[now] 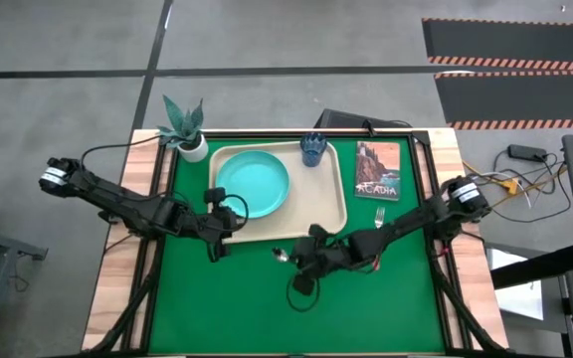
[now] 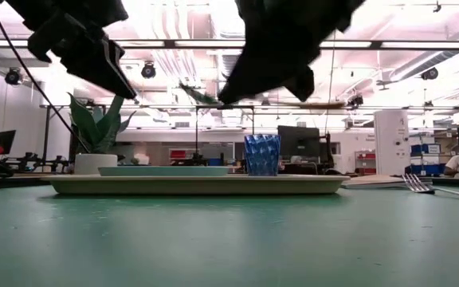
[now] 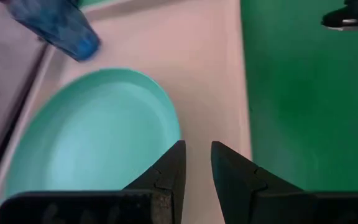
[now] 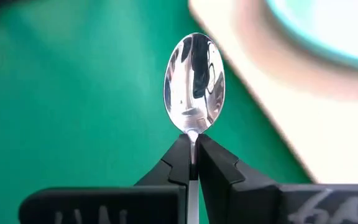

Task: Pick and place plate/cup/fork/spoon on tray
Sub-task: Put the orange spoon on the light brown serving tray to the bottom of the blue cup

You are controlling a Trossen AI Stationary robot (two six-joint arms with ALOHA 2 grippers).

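The beige tray (image 1: pixel 321 204) lies on the green mat. The teal plate (image 1: pixel 252 186) and the blue cup (image 1: pixel 313 149) stand on it. The fork (image 1: pixel 379 216) lies flat on the mat to the right of the tray and also shows in the low view (image 2: pixel 421 185). My right gripper (image 1: pixel 294 257) is above the mat near the tray's near edge, shut on the spoon (image 4: pixel 194 81). My left gripper (image 3: pixel 196 155) hovers over the tray's near left part beside the plate (image 3: pixel 98 130). Its fingers are a little apart and empty. My right gripper pinches the spoon's neck (image 4: pixel 193 135), just behind the bowl, between its two fingertips. The bowl sticks out ahead of the fingers, its hollow facing the camera. The handle (image 4: pixel 193 199) runs back between the fingers. The spoon is lifted clear of the mat.
A white pot with a green plant (image 1: pixel 187 134) stands at the tray's far left corner. A book (image 1: pixel 378 171) lies to the right of the tray, beyond the fork. Open green mat (image 1: pixel 267 308) lies toward the near edge.
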